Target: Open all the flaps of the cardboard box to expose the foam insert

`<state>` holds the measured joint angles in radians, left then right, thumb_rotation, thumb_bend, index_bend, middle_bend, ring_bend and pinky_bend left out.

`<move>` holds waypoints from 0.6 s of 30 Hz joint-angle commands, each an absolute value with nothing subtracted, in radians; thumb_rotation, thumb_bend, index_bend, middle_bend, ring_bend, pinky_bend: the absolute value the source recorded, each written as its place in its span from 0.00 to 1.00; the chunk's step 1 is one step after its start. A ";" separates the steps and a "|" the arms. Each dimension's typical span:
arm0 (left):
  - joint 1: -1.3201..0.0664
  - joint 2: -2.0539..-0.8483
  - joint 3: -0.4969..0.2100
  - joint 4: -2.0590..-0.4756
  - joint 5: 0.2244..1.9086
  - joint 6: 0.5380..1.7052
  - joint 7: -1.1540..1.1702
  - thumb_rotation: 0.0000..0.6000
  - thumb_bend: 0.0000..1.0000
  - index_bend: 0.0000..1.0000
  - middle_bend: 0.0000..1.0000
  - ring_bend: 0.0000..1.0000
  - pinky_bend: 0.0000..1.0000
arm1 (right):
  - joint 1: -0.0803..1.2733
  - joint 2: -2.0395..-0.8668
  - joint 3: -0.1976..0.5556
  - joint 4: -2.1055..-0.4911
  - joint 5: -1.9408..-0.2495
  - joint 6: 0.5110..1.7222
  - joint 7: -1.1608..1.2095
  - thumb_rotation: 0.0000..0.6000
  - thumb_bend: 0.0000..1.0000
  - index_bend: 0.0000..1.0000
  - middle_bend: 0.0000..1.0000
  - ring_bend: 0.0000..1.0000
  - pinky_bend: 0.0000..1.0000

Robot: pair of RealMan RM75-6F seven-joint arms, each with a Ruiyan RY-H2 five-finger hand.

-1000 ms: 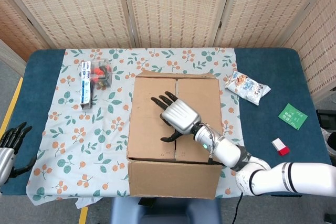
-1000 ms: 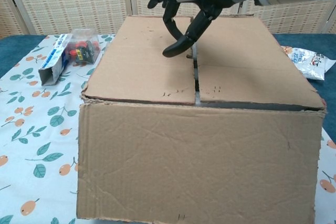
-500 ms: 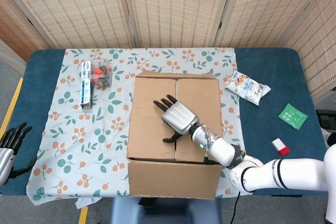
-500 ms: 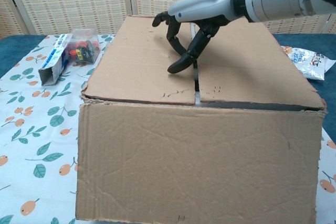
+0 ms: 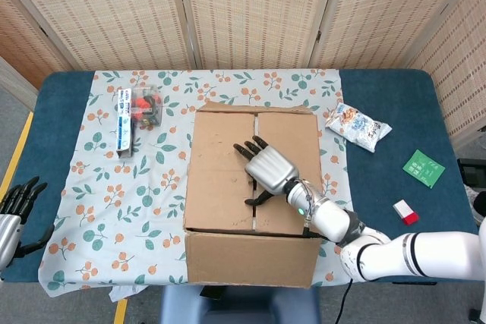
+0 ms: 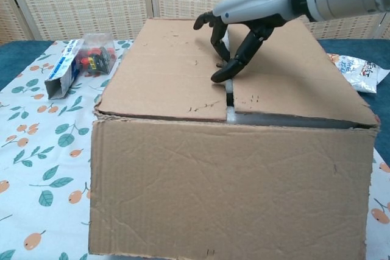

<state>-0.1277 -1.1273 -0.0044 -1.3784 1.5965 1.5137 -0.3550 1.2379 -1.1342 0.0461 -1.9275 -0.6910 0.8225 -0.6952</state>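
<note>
A brown cardboard box (image 5: 220, 165) (image 6: 183, 168) stands in the middle of the table with its top flaps lying flat and closed. A narrow seam (image 6: 229, 92) runs between the two top flaps. My right hand (image 5: 267, 170) (image 6: 234, 35) hovers over the seam with its fingers apart and curved down, the thumb tip at the seam's near end; it holds nothing. The right flap's front edge sits slightly raised. My left hand (image 5: 15, 206) hovers over the table's left end, fingers spread and empty. A sliver of white foam shows through the seam.
A long blue-white carton (image 5: 124, 123) (image 6: 61, 74) and a clear pack of red items (image 5: 146, 106) (image 6: 94, 55) lie at the back left. A snack bag (image 5: 357, 126) (image 6: 361, 72), a green packet (image 5: 423, 168) and a small red-white piece (image 5: 405, 212) lie to the right.
My right hand has slid rightward and toward the box's front along the top, from over the left flap to over the centre seam. The left hand has not moved.
</note>
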 commanded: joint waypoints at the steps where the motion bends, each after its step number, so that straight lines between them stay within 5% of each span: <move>1: -0.129 -1.120 0.001 -1.393 1.599 1.507 -0.369 1.00 0.45 0.00 0.00 0.00 0.00 | 1.214 -1.088 0.051 -1.967 -0.725 0.846 -0.666 0.44 0.27 0.60 0.00 0.00 0.00; 10: -0.133 -1.127 -0.003 -1.412 1.590 1.495 -0.300 1.00 0.45 0.00 0.00 0.00 0.00 | 1.097 -0.922 0.057 -2.098 -0.866 0.951 -0.576 0.44 0.27 0.60 0.00 0.00 0.00; 18: -0.149 -1.111 0.025 -1.448 1.634 1.471 -0.329 1.00 0.45 0.00 0.00 0.00 0.00 | 0.844 -0.656 -0.001 -2.262 -1.149 1.141 -0.440 0.44 0.27 0.60 0.00 0.00 0.00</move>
